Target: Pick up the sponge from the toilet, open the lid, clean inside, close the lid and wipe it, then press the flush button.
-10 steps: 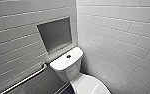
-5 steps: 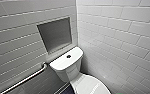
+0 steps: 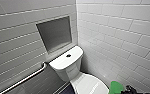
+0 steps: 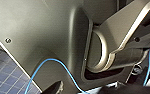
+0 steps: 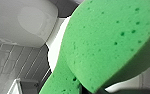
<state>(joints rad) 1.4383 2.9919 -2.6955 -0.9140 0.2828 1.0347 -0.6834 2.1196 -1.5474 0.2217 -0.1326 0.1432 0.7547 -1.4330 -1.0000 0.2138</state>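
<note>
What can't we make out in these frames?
1. Inside of the toilet: head view, the shut lid covers it.
2. Front of the lid: head view, cut off by the bottom edge.
3. Right gripper: head view, mostly cut off by the bottom edge, beside the sponge.
4. Most of the lid: right wrist view, the sponge blocks it.

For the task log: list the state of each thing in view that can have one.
the lid, shut, lying flat.
the sponge, held in the air beside the lid, touching nothing else.
the right gripper, shut on the sponge.
the flush button, untouched, nothing on it.
</note>
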